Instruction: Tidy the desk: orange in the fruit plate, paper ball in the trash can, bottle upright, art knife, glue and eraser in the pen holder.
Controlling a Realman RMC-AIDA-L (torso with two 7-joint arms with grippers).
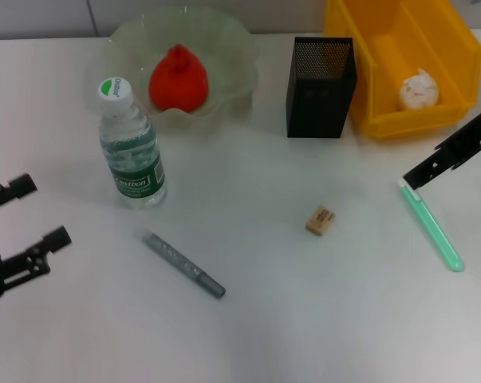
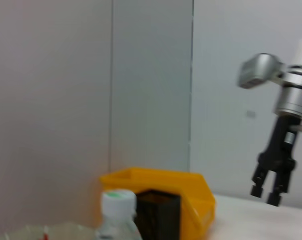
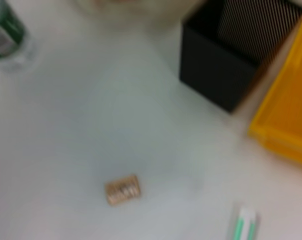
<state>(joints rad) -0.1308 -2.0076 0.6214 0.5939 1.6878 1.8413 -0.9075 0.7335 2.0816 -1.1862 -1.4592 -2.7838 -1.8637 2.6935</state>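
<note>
Head view: the right gripper (image 1: 419,177) hangs just above the white end of the green art knife (image 1: 431,226), right of the eraser (image 1: 321,220); it is open. The left gripper (image 1: 39,211), fingers spread, sits far left of the eraser. Beyond the eraser stand the pen holder (image 1: 321,76) and upright bottle (image 1: 132,145); the grey glue stick (image 1: 183,264) lies to its left.

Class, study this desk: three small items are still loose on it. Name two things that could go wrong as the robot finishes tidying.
1. The eraser is small and lies flat, so the jaws may slip off it.
2. The pen holder stands close beside the trash can, so the right gripper might clip the bin's wall when dropping items in.
</note>
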